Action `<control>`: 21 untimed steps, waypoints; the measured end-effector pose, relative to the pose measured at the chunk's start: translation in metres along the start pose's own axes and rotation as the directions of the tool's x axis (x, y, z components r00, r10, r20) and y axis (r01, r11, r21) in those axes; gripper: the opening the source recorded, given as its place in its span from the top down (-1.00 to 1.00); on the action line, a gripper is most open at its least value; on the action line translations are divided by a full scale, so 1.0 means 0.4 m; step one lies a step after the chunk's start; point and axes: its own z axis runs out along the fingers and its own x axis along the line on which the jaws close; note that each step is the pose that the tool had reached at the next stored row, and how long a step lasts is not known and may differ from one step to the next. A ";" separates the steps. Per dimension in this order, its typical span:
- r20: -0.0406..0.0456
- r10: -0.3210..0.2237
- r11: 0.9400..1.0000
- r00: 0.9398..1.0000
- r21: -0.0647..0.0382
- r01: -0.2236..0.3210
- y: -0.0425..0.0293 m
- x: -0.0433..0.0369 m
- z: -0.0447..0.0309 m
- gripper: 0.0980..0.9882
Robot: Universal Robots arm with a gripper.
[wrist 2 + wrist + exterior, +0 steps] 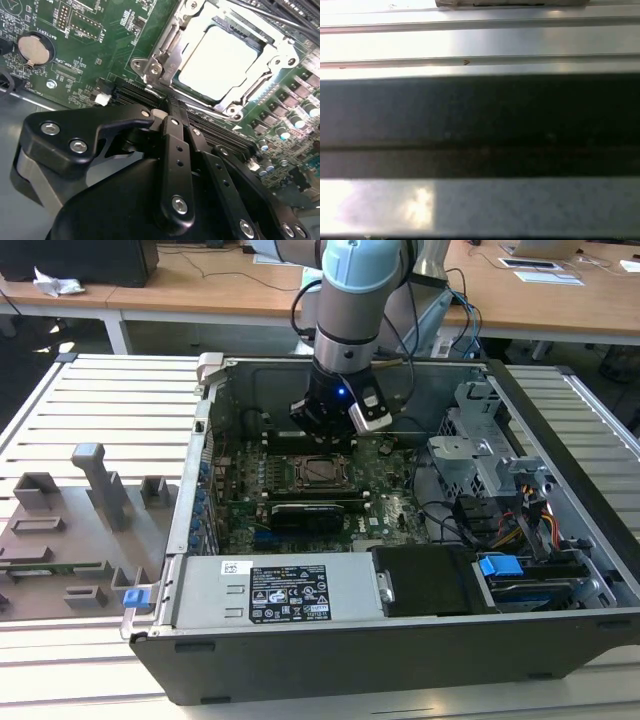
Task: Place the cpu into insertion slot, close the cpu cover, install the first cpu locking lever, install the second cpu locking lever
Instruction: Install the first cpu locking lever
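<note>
Gripper (172, 112): nearest the lens in the second wrist view, fingers appearing pressed together with nothing held, tips sitting at the socket's edge.
Cpu (220, 55): lying flat in the insertion slot (322, 471), just beyond the fingertips.
Cpu cover (272, 75): lying down around the chip.
Computer case (560, 500): enclosing the board.

Exterior view: raised, looking down into the open computer case (400, 640) from its near side, at middle range. Second wrist view: close over the motherboard (115, 45), looking down past the gripper (175, 117) at the insertion slot (222, 57), which the exterior view shares (322, 471). First wrist view: very close, facing ribbed metal panels (480, 45).
</note>
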 end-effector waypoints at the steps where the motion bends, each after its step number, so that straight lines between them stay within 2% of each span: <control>1: 0.000 0.000 1.000 1.000 0.000 0.000 0.000 -0.002 0.001 0.98; 14: 0.000 0.000 1.000 1.000 0.004 0.000 -0.002 -0.006 -0.003 0.98; 21: 0.000 0.000 1.000 1.000 0.015 0.000 -0.005 -0.007 -0.002 0.98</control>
